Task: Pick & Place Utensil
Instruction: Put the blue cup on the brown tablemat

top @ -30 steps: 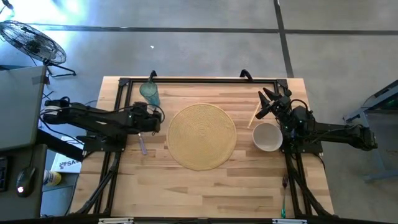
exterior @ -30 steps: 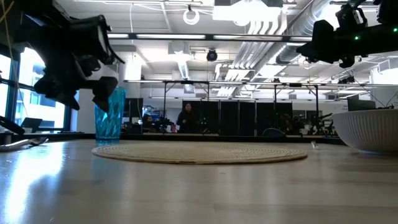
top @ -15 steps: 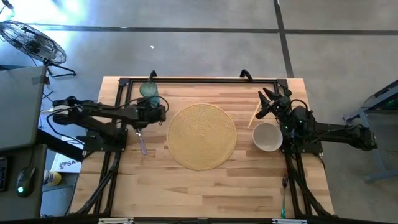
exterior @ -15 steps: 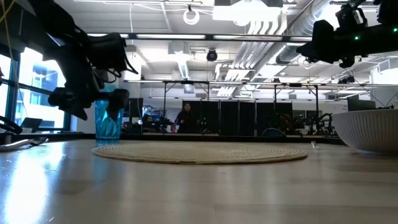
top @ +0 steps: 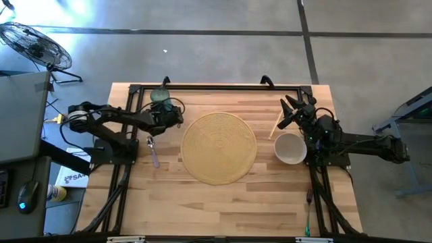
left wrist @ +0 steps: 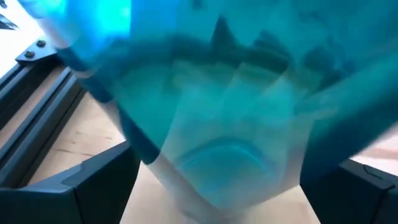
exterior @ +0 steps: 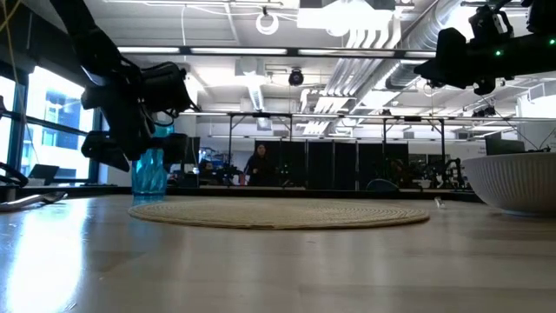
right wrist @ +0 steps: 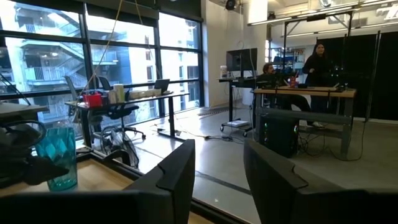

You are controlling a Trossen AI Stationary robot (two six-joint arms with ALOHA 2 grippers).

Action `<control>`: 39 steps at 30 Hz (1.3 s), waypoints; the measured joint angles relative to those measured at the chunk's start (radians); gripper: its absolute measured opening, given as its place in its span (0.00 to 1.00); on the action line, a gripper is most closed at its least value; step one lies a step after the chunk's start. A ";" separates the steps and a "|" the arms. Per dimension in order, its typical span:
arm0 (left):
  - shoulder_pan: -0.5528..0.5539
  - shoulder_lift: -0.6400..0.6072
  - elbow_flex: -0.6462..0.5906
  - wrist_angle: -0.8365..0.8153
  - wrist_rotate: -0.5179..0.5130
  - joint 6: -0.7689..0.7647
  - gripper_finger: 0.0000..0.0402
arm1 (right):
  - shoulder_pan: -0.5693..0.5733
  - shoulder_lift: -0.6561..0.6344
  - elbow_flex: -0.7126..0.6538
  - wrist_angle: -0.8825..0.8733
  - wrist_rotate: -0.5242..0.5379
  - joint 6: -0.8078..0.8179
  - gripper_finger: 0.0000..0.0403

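Left hand [top: 167, 113] sat at the blue tumbler [top: 161, 98] near the far-left part of the desk [top: 223, 202], right against it in the high view. The left wrist view was filled by the blue glass [left wrist: 205, 106] with the dark fingers [left wrist: 93, 186] showing either side of it, spread wide; contact with the glass could not be told, so probably open around it, not gripping. In the low view the left hand [exterior: 143, 96] hung in front of the tumbler's [exterior: 148, 174] upper part, tumbler upright on the desk.

Spoon [top: 153, 152], the utensil, lay flat on the desk just near of the left hand, between the left arm's frame and the round woven mat [top: 219, 147]; untouched by either hand.

Mat lay at the desk's middle, nothing on it. A pale stick-like utensil [top: 275, 125] lay between mat and right arm, slanted.

White bowl [top: 290, 148] stood right of the mat, touching nothing on the mat. Right hand [top: 289, 111] hovered above the desk just beyond the bowl, fingers [right wrist: 177, 177] apart, holding nothing. A green-handled fork [top: 308, 214] lay at the near-right edge.
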 joint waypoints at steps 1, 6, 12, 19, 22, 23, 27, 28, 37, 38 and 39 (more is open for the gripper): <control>0.008 0.004 0.000 0.013 -0.002 0.004 0.99 | 0.000 0.000 0.000 0.000 0.000 0.000 0.32; 0.045 0.024 0.000 0.053 0.002 0.049 0.99 | 0.000 0.000 0.000 0.000 0.000 0.000 0.32; 0.076 0.048 0.000 0.087 0.008 0.070 0.99 | 0.000 0.000 0.000 0.000 0.000 0.000 0.32; 0.072 0.051 0.000 0.094 0.018 0.088 0.99 | 0.000 0.000 0.000 0.000 0.000 0.000 0.32; 0.072 0.051 0.000 0.097 0.031 0.103 0.99 | 0.000 0.000 0.000 0.000 0.000 0.000 0.32; 0.072 0.050 0.000 0.099 0.039 0.107 0.99 | 0.000 0.000 0.000 0.000 0.000 0.000 0.32; 0.072 0.049 0.001 0.099 0.051 0.151 0.99 | 0.000 0.000 0.000 0.000 0.000 0.000 0.32; 0.072 0.050 0.001 0.098 0.050 0.151 0.99 | 0.000 0.000 0.000 0.000 0.000 0.000 0.32; 0.072 0.051 0.000 0.098 0.020 0.101 0.99 | 0.000 0.000 0.000 0.000 0.000 0.000 0.32; 0.068 0.051 0.000 0.097 0.014 0.099 0.99 | 0.000 0.000 0.000 0.000 0.000 0.000 0.32; 0.061 0.052 -0.003 0.097 0.004 0.094 0.99 | 0.000 0.000 0.000 0.000 0.000 0.000 0.32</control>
